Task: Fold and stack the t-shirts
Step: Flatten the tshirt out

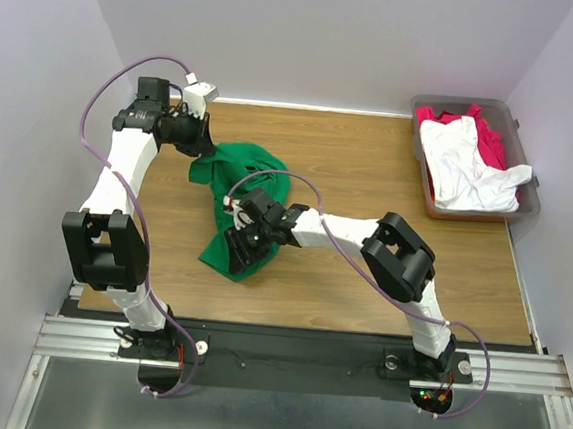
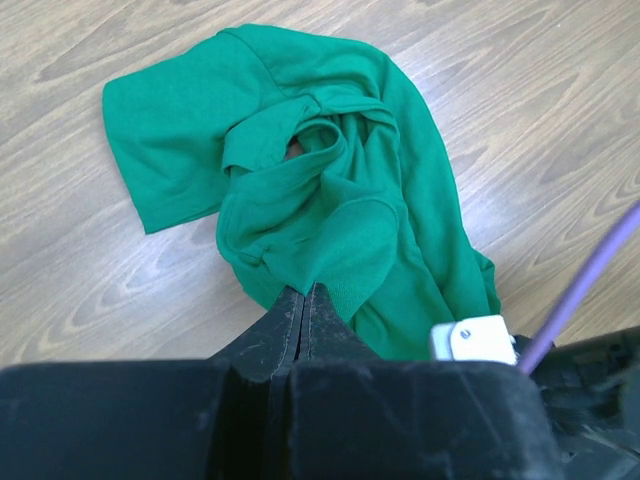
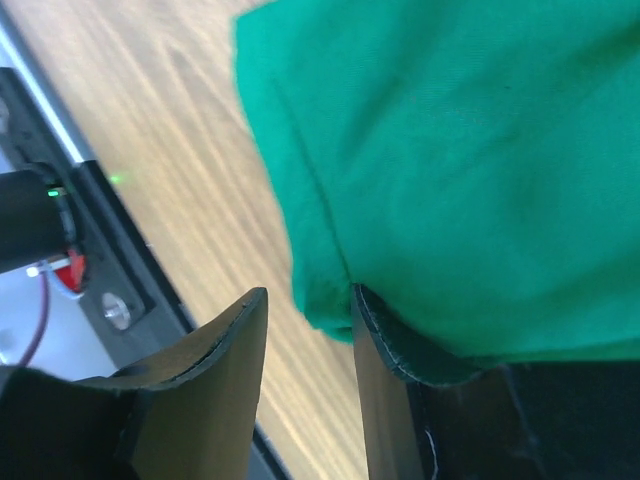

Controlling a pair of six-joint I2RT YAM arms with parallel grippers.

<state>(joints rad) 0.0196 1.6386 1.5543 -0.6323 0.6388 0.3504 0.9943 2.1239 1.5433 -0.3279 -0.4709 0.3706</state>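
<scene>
On the bench (image 1: pixel 390 183): the green t-shirt (image 1: pixel 244 186) lies bunched left of centre, between your two arms.
Left gripper (image 2: pixel 303 292): fingers pressed together on a fold at the shirt's far-left edge.
Right gripper (image 3: pixel 308 292): fingers apart, with a hem corner lying between them at the near edge.
Your move: seat the hem deep before you close, then draw both grippers apart so the cloth spreads flat for folding.
Bin (image 1: pixel 529 209): the white t-shirt (image 1: pixel 466 165) and red t-shirt (image 1: pixel 491 142) lie inside, far right.
</scene>
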